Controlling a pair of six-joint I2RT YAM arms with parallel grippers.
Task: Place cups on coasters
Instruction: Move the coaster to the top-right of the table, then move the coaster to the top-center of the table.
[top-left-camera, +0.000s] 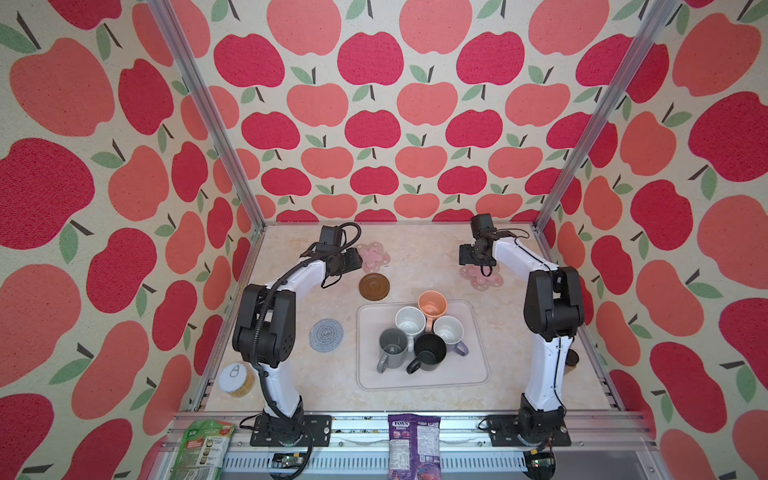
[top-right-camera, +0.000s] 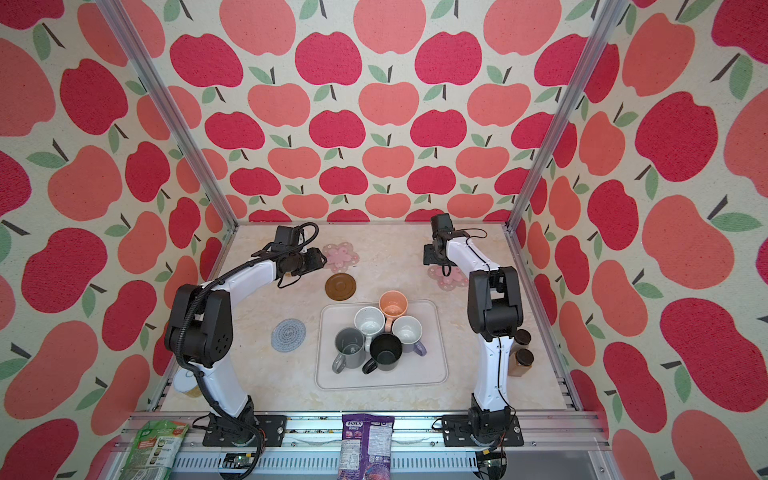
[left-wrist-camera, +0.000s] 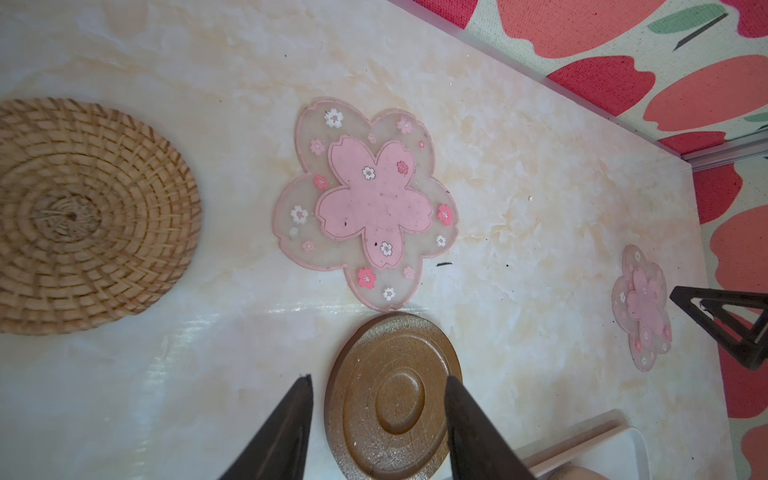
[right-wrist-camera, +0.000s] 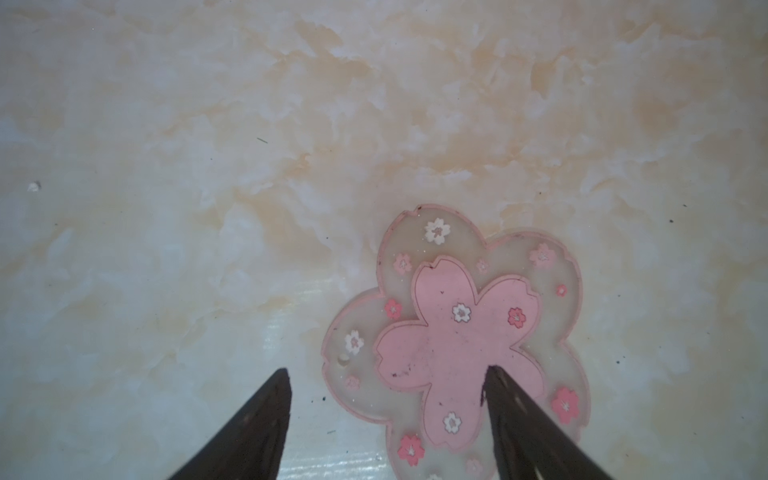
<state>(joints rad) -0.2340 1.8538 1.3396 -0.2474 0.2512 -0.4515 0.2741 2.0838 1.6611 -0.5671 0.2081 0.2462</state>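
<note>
Marbled tabletop (top-left-camera: 415, 257) is sitting within apple-print walls (top-left-camera: 374, 124). The tray (top-left-camera: 469, 374) is holding mugs (top-left-camera: 430, 349) at 5 o'clock of the brown coaster (top-left-camera: 375, 286). Left gripper (left-wrist-camera: 379, 377) and right gripper (right-wrist-camera: 387, 369) are hanging with jaws spread, empty.

5 cups bunched upright mid-table, coasters bare.
Grey cup (top-left-camera: 392, 347), black cup (top-left-camera: 430, 352), white cup (top-left-camera: 410, 321), lavender cup (top-left-camera: 449, 330), peach cup (top-left-camera: 432, 305). Flower coaster (top-left-camera: 376, 255) back-left, brown coaster (top-left-camera: 375, 286) + rattan coaster (left-wrist-camera: 83, 216) beside; 2nd flower coaster (top-left-camera: 478, 284) back-right; grey-blue coaster (top-left-camera: 326, 335) left side.

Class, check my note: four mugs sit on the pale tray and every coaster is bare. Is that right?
Wrong count: five mugs sit on the tray, grey, white, black, peach and lavender, shown in both top views. Every coaster is bare.
</note>
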